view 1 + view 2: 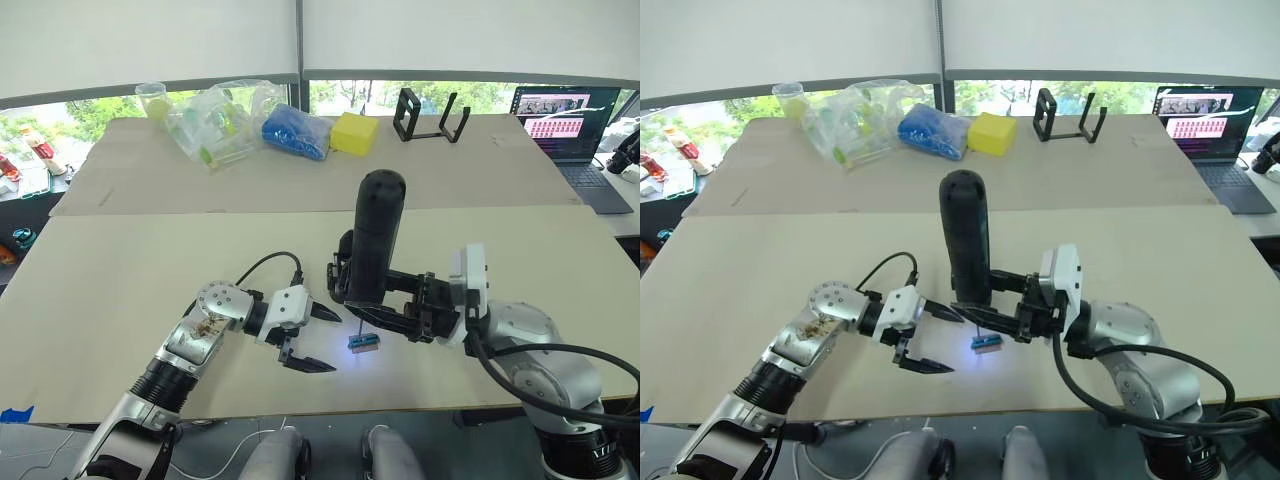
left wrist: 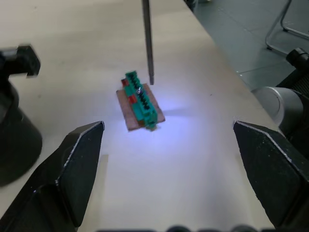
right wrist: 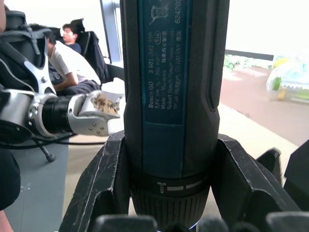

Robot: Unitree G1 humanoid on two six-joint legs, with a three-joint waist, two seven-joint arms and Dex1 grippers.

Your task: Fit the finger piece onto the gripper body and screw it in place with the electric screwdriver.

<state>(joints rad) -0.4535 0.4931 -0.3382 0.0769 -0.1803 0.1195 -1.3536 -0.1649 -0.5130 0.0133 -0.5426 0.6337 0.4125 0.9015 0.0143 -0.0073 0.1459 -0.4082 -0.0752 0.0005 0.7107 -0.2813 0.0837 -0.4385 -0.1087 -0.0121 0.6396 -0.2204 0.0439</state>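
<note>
Near table (image 1: pixel 100 300) edge: L gripper (image 1: pixel 318 340) w/ fingers spread, holding nothing, just beside small green-and-brown block (image 1: pixel 363 342); R gripper (image 1: pixel 385 312) pinches electric screwdriver (image 1: pixel 376 240) upright, bit tip over the block, lit patch around it; gripper body (image 2: pixel 14 121) near L gripper; far edge: clear plastic bag (image 1: pixel 215 120) w/ green-yellow bits inside, blue bag (image 1: pixel 296 132), yellow block (image 1: pixel 354 133), black stand (image 1: pixel 430 116); far right corner: laptop (image 1: pixel 565 125).

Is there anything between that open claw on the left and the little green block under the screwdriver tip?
Nothing visible: bare table lies between the left gripper and the green block; the screwdriver bit comes from above.
</note>
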